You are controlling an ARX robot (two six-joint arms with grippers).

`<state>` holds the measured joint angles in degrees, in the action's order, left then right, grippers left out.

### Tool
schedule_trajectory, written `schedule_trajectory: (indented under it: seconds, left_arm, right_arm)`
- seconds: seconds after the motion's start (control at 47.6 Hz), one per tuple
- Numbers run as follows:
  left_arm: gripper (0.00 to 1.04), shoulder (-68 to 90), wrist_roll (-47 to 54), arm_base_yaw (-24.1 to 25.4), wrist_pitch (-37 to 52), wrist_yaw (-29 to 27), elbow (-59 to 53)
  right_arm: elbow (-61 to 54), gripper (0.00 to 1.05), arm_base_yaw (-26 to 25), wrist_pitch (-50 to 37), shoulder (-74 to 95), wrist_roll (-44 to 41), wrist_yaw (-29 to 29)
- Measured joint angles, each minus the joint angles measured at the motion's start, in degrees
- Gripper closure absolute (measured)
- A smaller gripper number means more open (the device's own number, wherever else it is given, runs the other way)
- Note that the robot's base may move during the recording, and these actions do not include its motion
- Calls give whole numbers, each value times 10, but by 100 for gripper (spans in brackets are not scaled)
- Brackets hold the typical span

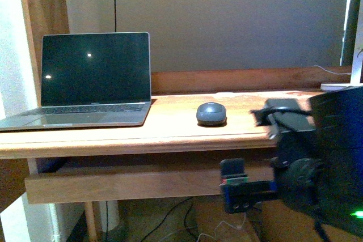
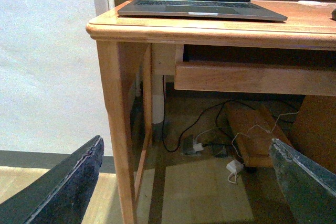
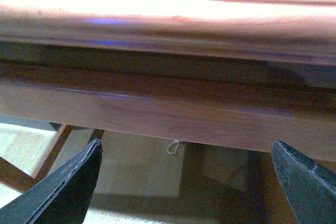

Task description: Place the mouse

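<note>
So the mouse [image 1: 211,113] is sitting on the wooden desk [image 1: 170,131], roughly mid-desk and a bit to the right of the laptop [image 1: 85,80], well apart from it and nothing touching it. From the front camera it's looking like a squat oval with its long axis running near-to-far, though honestly which end is the button end I can't tell, it's too small and dim to make out. The laptop is standing open at the left with a dark screen, just a couple of light spots reflecting in it. The right gripper [image 3: 184,182] is hanging low at the near right, below the desk's front edge; its wrist camera is showing both dark fingers [image 3: 63,187] spread wide with nothing between them, facing the desk's rail. The left gripper [image 2: 184,182] is also spread wide and carrying nothing, sitting low off the left corner of the desk, looking at the leg [image 2: 118,129] and a tangle of cables [image 2: 210,140] lying on the floor underneath.
</note>
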<state>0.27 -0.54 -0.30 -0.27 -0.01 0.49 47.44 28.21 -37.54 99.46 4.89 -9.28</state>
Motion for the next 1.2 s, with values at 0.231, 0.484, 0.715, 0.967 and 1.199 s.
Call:
schedule_trajectory:
  seconds: [0.231,0.484,0.715,0.967,1.199]
  left_arm:
    - [8,0,0,0,0,0,0]
    - [8,0,0,0,0,0,0]
    - [8,0,0,0,0,0,0]
    - [8,0,0,0,0,0,0]
    - [8,0,0,0,0,0,0]
  right_arm:
    - [-177,7,-70,44,-228,59,44]
    - [-340,7,-150,225,-574,105,93]
    - [-395,7,-194,455,-862,134,168]
    - [-466,41,-270,378,-988,-7,87]
    - [-466,80,-279,377,-991,-37,92]
